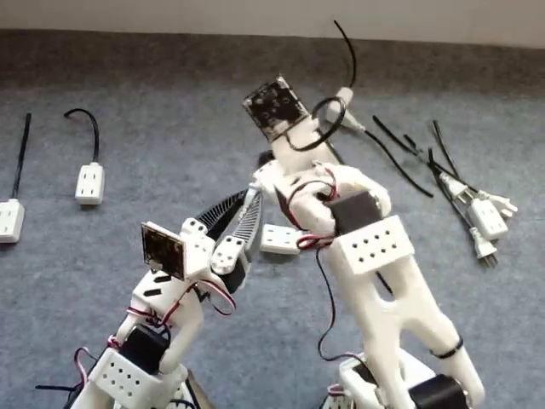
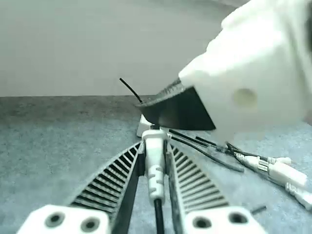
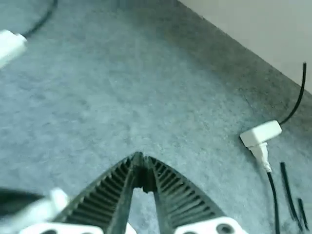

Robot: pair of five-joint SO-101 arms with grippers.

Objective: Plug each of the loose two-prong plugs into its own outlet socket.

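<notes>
- The left gripper [image 2: 155,146] has its black ribbed jaws clamped on a white moulded plug with a black cord [image 2: 155,168], held well above the grey carpet [image 1: 153,153].
- A white outlet block [image 2: 143,127] lies far beyond the plug's front end; they do not touch.
- The right gripper [image 3: 142,165] hovers above the carpet, its jaws together at the tips.
- Two more white outlet blocks [image 1: 89,183] [image 1: 8,219] lie well apart on the far left.
- A heap of loose white plugs and black cords [image 1: 481,217] lies on the right.
</notes>
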